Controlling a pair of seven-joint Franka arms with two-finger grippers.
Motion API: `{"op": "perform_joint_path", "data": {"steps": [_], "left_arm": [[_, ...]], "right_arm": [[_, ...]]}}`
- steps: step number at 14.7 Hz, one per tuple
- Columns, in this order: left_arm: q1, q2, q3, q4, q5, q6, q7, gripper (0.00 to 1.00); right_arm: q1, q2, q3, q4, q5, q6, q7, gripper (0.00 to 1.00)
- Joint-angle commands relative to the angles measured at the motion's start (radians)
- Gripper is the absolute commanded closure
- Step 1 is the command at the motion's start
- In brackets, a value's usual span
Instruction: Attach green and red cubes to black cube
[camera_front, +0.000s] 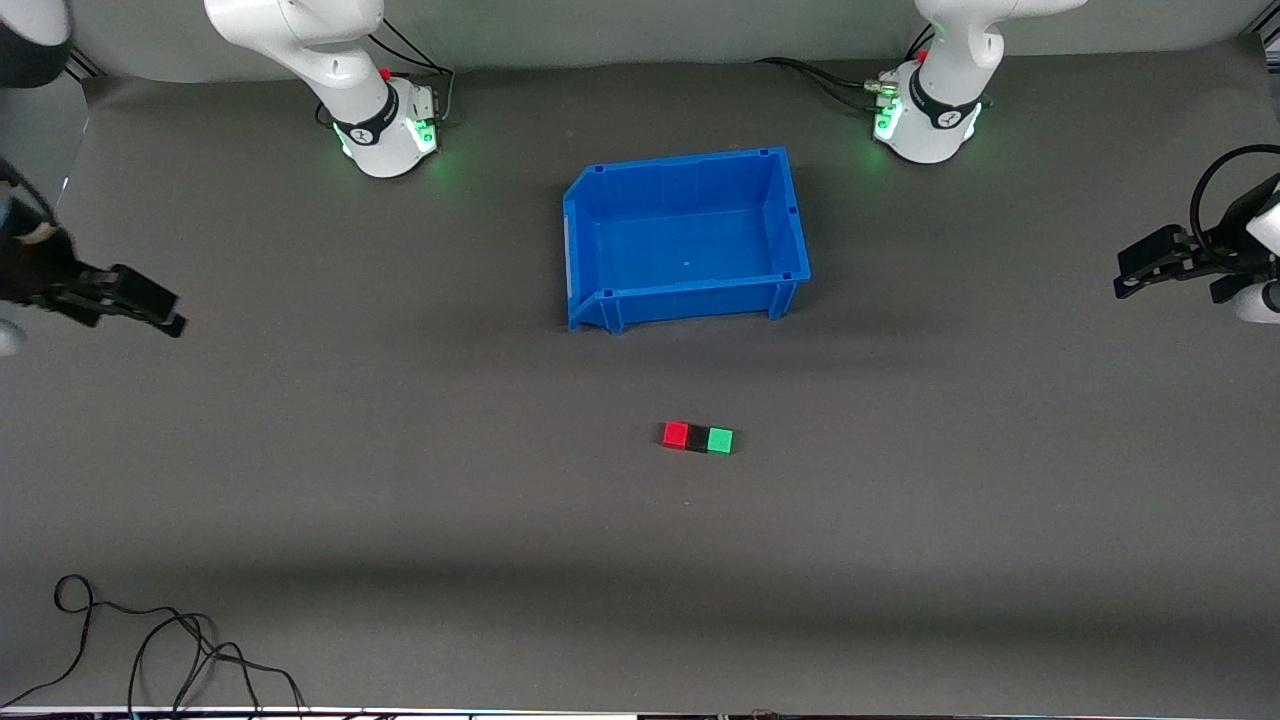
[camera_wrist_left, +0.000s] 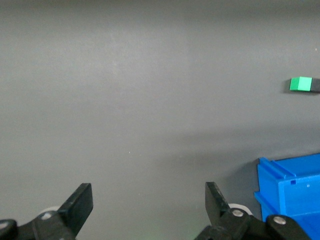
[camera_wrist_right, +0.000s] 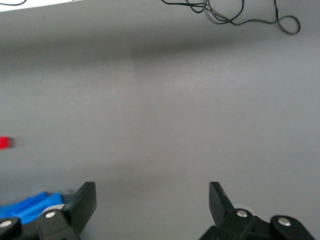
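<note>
The red cube (camera_front: 676, 434), the black cube (camera_front: 697, 437) and the green cube (camera_front: 720, 440) lie in one touching row on the grey mat, nearer the front camera than the blue bin; the black one is in the middle. The green cube (camera_wrist_left: 301, 84) shows in the left wrist view with a sliver of black beside it. The red cube (camera_wrist_right: 4, 143) shows at the edge of the right wrist view. My left gripper (camera_front: 1128, 285) is open and empty over the left arm's end of the table. My right gripper (camera_front: 170, 318) is open and empty over the right arm's end.
An empty blue bin (camera_front: 790, 215) stands mid-table, closer to the robot bases than the cubes; it shows in the left wrist view (camera_wrist_left: 295, 192) and right wrist view (camera_wrist_right: 27, 205). A loose black cable (camera_front: 150, 650) lies by the front edge at the right arm's end.
</note>
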Motion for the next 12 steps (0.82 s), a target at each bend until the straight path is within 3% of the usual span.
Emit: {"op": "perform_joint_path", "data": {"steps": [1, 12], "left_arm": [[-0.005, -0.008, 0.002, 0.009, 0.01, -0.035, 0.019, 0.0], [-0.004, -0.013, -0.005, 0.007, 0.011, -0.035, 0.019, 0.0]], "right_arm": [[0.004, -0.029, -0.043, -0.033, -0.002, -0.014, -0.073, 0.0], [0.01, -0.02, -0.046, -0.022, 0.028, -0.053, -0.073, 0.0]]}}
